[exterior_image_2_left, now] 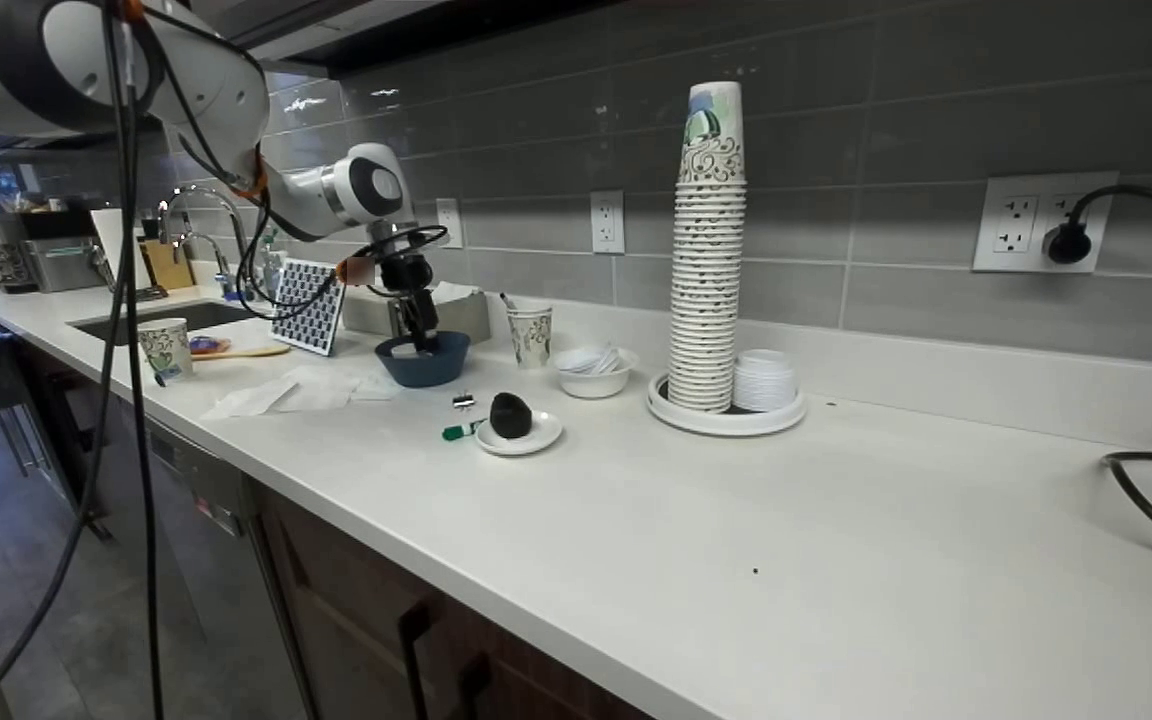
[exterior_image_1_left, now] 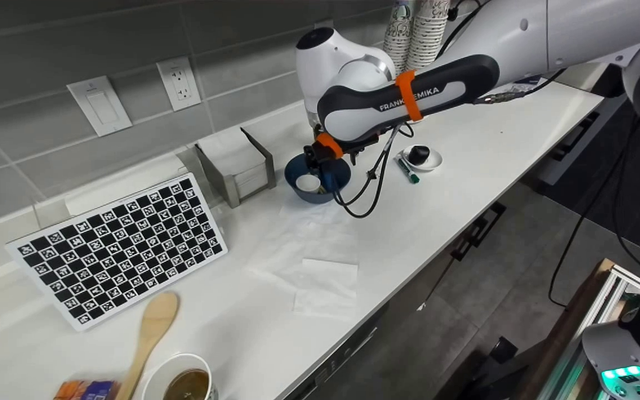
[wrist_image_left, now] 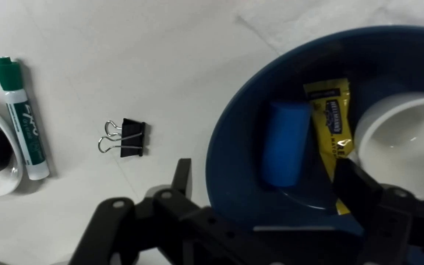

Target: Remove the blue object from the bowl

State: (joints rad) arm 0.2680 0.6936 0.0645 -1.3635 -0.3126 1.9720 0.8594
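The dark blue bowl (wrist_image_left: pixel 230 173) stands on the counter below my gripper. It also shows in both exterior views (exterior_image_1_left: pixel 313 197) (exterior_image_2_left: pixel 423 374). In the wrist view a bright blue cylinder-like object (wrist_image_left: pixel 286 143) lies in the bowl, beside a yellow mayonnaise packet (wrist_image_left: pixel 328 114) and a small white cup (wrist_image_left: pixel 407 147). My gripper (wrist_image_left: pixel 261 162) is open, with nothing between its fingers. In the wrist view, one finger appears outside the bowl's rim, and the other covers part of the packet near the cup. In an exterior view the gripper (exterior_image_2_left: pixel 423 338) reaches down at the bowl.
A black binder clip (wrist_image_left: pixel 132 138), a green marker (wrist_image_left: pixel 26 121) and a white dish (exterior_image_1_left: pixel 434 162) with a black object lie beside the bowl. A napkin box (exterior_image_1_left: pixel 232 189) stands close behind. A white bowl (exterior_image_2_left: pixel 594 384) and a tall cup stack (exterior_image_2_left: pixel 706 290) stand farther along.
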